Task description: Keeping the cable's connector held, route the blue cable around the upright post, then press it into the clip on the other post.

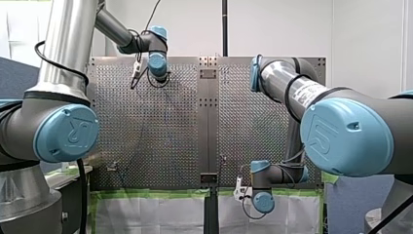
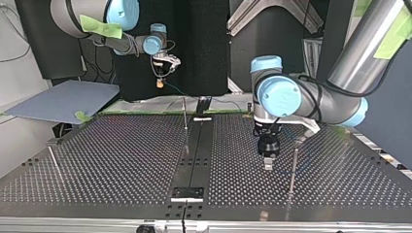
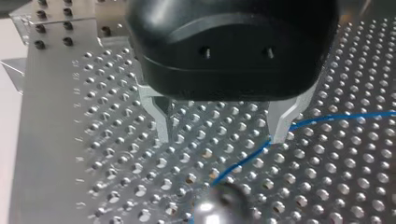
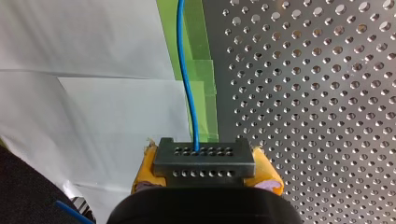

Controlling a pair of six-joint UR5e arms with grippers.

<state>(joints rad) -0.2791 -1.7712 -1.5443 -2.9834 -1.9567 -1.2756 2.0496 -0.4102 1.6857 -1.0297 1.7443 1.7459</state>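
Note:
My right gripper [image 4: 205, 173] has yellow pads shut on the dark, holed connector [image 4: 204, 158]. The blue cable [image 4: 187, 84] leaves it over the green tape towards the perforated table. In the top view this gripper [image 2: 160, 80] hangs past the table's far edge at the left. My left gripper [image 3: 220, 137], black with metal fingers, is open just above the plate. The blue cable [image 3: 327, 119] brushes the tip of one finger [image 3: 279, 133] and is not held. A blurred post top [image 3: 219, 207] lies just ahead. In the top view my left gripper [image 2: 268, 160] stands beside an upright post [image 2: 294, 162].
A thin post [image 2: 185, 114] rises by the central rail [image 2: 194, 155] at the far side. Another post [image 2: 52, 158] stands at the top view's left. A grey board [image 2: 63, 99] lies beyond the table's far left corner.

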